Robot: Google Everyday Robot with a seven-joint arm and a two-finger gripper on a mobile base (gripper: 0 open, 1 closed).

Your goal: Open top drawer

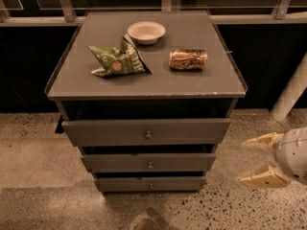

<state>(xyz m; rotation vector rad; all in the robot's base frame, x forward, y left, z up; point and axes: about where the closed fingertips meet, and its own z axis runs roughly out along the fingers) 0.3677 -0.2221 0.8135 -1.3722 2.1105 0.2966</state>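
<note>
The top drawer (120,132) is the widest grey front of the cabinet, with a small round metal knob (148,135) at its centre. It stands out a little from the cabinet under the grey top. Two narrower drawer fronts (148,163) sit below it. My gripper (252,159) is low at the right edge of the view, to the right of the cabinet and about level with the middle drawer. Its two cream fingers (263,177) point left and stand apart with nothing between them.
On the cabinet top (201,83) lie a green chip bag (117,61), a white bowl (146,32) and a can on its side (188,59). A rail and dark glass run behind. A white post (290,92) stands at the right. Speckled floor lies in front.
</note>
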